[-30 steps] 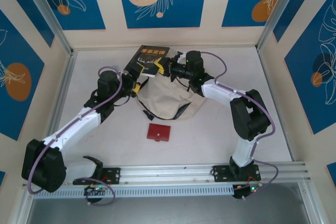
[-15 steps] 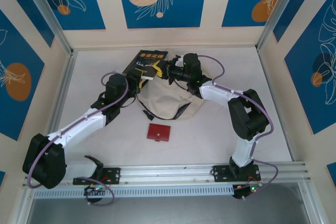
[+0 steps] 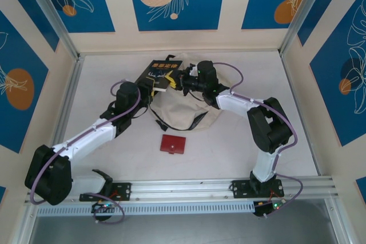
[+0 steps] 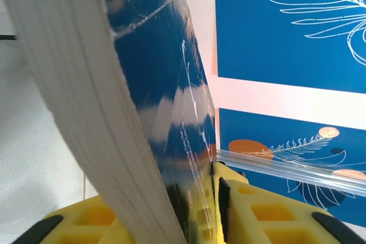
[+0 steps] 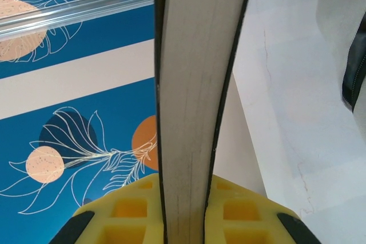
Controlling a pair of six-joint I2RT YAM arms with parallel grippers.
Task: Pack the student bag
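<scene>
The student bag [image 3: 182,112], cream with black straps, lies slumped on the table's middle. Above its far edge, a dark-covered book [image 3: 162,73] is held tilted between both grippers. My left gripper [image 3: 152,87] is closing on the book's near left corner. In the left wrist view the glossy cover [image 4: 171,84] rises from between the yellow fingers [image 4: 260,212]. My right gripper [image 3: 175,79] is shut on the book's right edge. The right wrist view has the page block [image 5: 191,84] clamped between both fingers [image 5: 128,210], with the bag's black trim [image 5: 354,72] at the right.
A small red wallet [image 3: 173,144] lies flat on the table in front of the bag. The enclosure's patterned walls and metal frame posts [image 3: 68,44] ring the white table top [image 3: 274,78]. Both arms reach in over the bag's sides.
The left arm has begun to close on the book's corner. The book has come down a little, still tilted, shifted slightly towards the bag.
</scene>
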